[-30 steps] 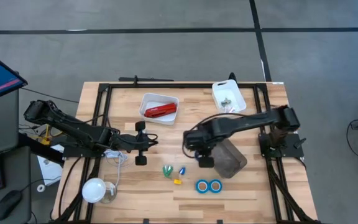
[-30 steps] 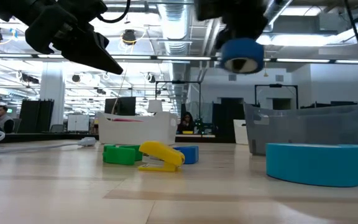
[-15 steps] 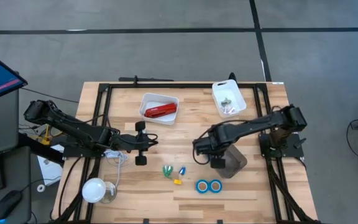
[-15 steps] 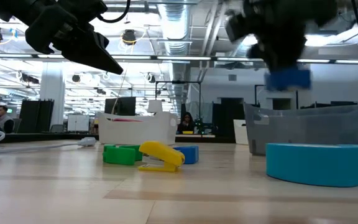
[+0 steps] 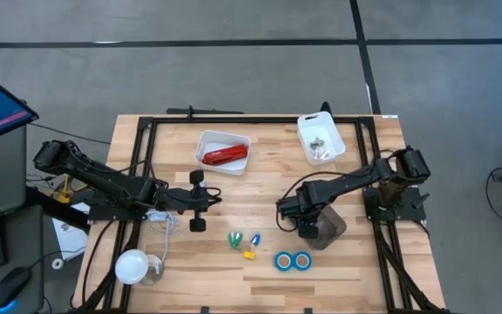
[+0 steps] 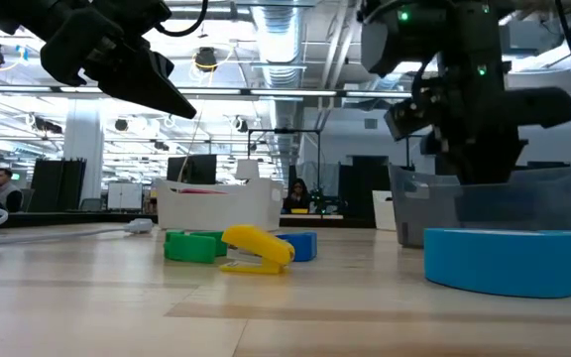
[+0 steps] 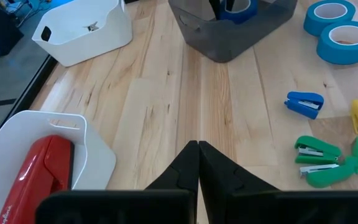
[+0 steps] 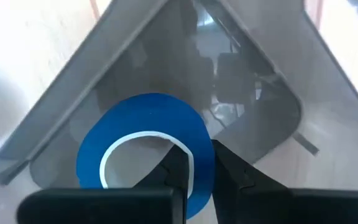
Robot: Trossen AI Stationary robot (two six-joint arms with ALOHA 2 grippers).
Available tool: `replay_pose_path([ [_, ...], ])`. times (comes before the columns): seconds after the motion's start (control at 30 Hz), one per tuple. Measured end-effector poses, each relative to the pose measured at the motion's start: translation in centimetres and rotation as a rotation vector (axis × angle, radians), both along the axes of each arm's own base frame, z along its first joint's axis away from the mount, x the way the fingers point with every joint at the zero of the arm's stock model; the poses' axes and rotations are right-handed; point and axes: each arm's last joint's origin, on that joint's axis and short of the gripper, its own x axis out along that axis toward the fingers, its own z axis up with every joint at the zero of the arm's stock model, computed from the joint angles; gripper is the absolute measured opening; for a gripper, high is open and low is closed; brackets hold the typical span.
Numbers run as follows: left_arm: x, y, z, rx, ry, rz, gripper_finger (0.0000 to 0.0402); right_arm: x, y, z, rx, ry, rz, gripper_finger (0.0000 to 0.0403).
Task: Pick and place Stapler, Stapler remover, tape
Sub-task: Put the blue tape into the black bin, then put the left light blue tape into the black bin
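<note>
Blue tape roll (image 8: 148,146) is now down inside the smoky grey plastic bin (image 5: 325,222), pinched by its wall between the right gripper (image 5: 306,228) fingers. A second ago that roll hung high above the table, left of the bin, so it's been carried over and lowered; I'd guess release is next. Two more blue rolls (image 5: 293,260) wait just in front of the bin. Glossy red stapler (image 5: 225,155) sits in its white tray (image 5: 207,139). Left gripper (image 5: 198,200) hasn't budged, fingers closed on nothing, mid-table.
</note>
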Motion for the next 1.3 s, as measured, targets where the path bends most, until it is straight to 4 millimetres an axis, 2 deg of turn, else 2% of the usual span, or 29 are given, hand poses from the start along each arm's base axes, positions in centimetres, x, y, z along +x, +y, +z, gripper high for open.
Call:
replay_pose_path([
  [0.27, 0.0, 0.0, 0.0, 0.000, 0.000, 0.000, 0.0002, -0.2, -0.1, -1.1, 0.001, -0.032, 0.000, 0.0032],
  [0.5, 0.0, 0.0, 0.0, 0.000, 0.000, 0.000, 0.0002, -0.3, -0.1, -1.1, -0.005, -0.017, 0.001, 0.0097],
  [0.67, 0.0, 0.0, 0.0, 0.000, 0.000, 0.000, 0.0002, -0.9, -0.2, -0.8, -0.013, 0.048, 0.003, 0.0126],
  [0.83, 0.0, 0.0, 0.0, 0.000, 0.000, 0.000, 0.0002, -1.0, -0.2, 1.4, -0.035, 0.159, 0.003, 0.0130],
  [0.97, 0.0, 0.0, 0.0, -0.001, -0.003, 0.000, 0.0002, -0.3, -0.1, 4.3, -0.038, 0.179, 0.000, 0.0121],
  [1.17, 0.0, 0.0, 0.0, -0.001, -0.003, 0.000, 0.0002, 1.8, 0.8, 8.3, 0.063, 0.028, -0.097, 0.0108],
  [1.3, 0.0, 0.0, 0.0, -0.001, -0.003, 0.000, 0.0002, 2.8, 2.1, 9.2, 0.125, -0.087, -0.127, 0.0107],
])
